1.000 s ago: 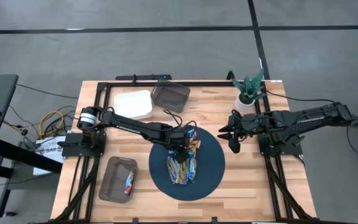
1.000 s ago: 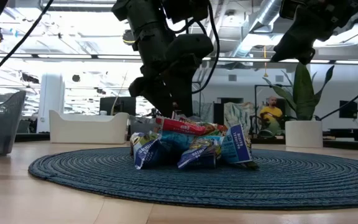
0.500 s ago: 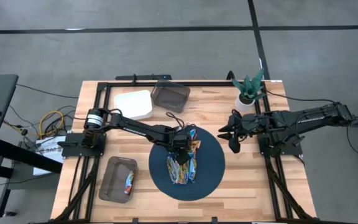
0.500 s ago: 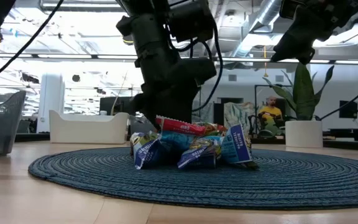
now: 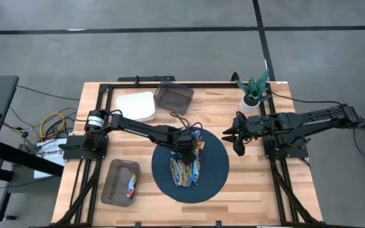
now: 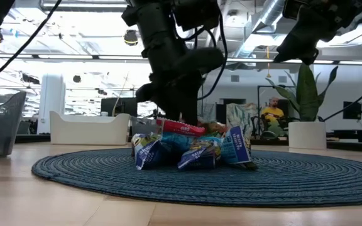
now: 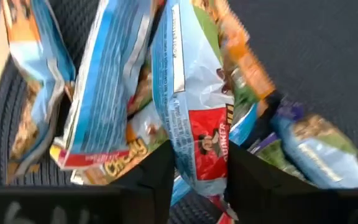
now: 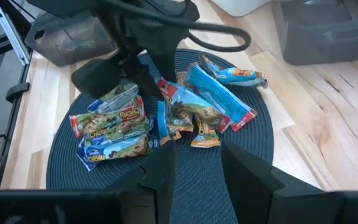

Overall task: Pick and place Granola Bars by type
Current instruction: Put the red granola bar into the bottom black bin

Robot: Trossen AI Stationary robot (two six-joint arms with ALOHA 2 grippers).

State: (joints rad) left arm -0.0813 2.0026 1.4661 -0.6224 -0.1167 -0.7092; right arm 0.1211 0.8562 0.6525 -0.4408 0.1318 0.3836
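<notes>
Surface: wooden table with a black frame, standing on grey floor; a round dark blue woven mat lies at its middle.
Granola Bars: a heap of Granola Bars in blue, red and orange wrappers lies on the mat, spread from its far edge toward its centre; the low view shows them piled on one another.
Left gripper: the left gripper is down on the far part of the heap; in the left wrist view its two dark fingers stand a little apart with a blue-and-red wrapped bar between them, though a firm grip cannot be told.
Right gripper: the right gripper hangs above the table just beside the mat's right edge, near the potted plant; its fingers are spread with nothing between them.
Bins: a clear bin at the near left holds one bar; a second dark clear bin and a white tray sit at the far side.
Background: a seated person in yellow shows far off in the low view.
</notes>
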